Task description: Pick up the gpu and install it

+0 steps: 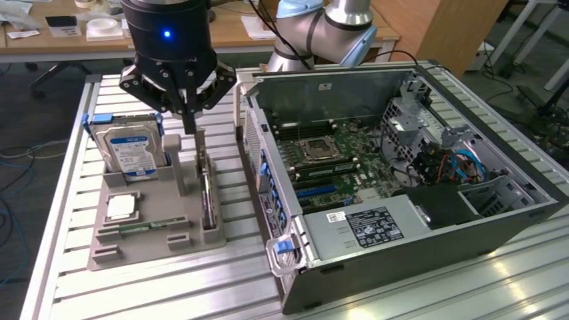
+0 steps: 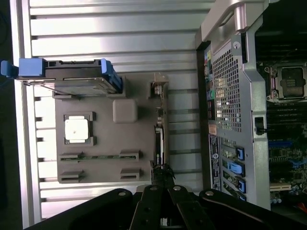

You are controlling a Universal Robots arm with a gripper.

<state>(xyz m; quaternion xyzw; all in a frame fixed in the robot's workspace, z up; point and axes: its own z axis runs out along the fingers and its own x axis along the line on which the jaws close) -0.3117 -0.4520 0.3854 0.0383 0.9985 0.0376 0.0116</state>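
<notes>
Where fingers (image 1: 189,120) press together over edge-on gpu (image 1: 207,197), contact unclear, card face hidden.

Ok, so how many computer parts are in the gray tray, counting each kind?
hard drive: 1
processor chip: 1
memory stick: 1
gpu: 1
Total: 4

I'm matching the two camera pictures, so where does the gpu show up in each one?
Exterior view: gpu stands on edge in the grey tray slot nearest the computer case.
Wrist view: gpu seen edge-on along the tray's side facing the case.
Shared landmark: the blue-framed hard drive.
</notes>
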